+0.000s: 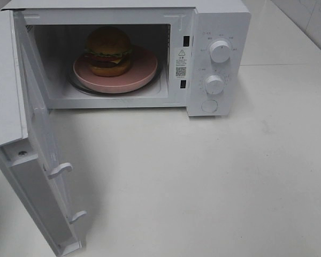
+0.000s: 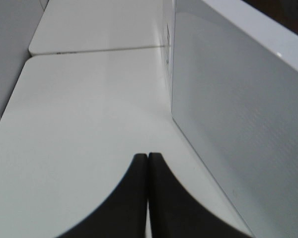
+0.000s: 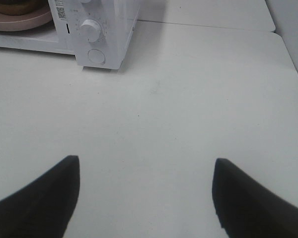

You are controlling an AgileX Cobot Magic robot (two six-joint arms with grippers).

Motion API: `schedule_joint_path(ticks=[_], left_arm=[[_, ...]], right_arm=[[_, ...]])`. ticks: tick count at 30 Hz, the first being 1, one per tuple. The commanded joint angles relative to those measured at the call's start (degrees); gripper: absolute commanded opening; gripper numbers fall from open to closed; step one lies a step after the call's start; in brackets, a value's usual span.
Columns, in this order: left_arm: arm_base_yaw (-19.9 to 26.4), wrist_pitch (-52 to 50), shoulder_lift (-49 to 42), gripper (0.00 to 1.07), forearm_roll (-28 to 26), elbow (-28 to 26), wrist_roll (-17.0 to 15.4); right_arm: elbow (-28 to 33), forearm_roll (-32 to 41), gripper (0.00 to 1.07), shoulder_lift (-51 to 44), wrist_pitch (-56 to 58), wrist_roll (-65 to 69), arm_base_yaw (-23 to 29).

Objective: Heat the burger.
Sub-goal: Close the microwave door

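Black left jaws pressed together beside microwave door (image 2: 238,124); right jaws spread over table (image 3: 164,99); burger (image 1: 108,51) inside.

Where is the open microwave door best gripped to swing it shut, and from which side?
Probably grip the microwave door at its free edge, farthest from the hinge, coming from the outer face on the left. It stands wide open, and two latch hooks jut from the inner face there.
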Motion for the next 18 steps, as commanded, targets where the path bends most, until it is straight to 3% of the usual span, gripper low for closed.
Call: schedule_joint_path(ticks=[1, 8, 18], left_arm=[[0.06, -8.77, 4.24, 0.00, -0.29, 0.17, -0.29], [0.06, -20.68, 14.38, 0.00, -2.64, 0.17, -0.29], [-3.21, -37.30, 26.64, 0.00, -0.86, 0.17, -0.06]], right_arm=[[0.17, -0.17, 0.74, -1.55, -0.97, -0.34, -0.17], [0.17, -0.17, 0.74, -1.55, -0.97, -0.34, -0.17], [0.17, -0.17, 0.74, -1.55, -0.97, -0.34, -0.17]])
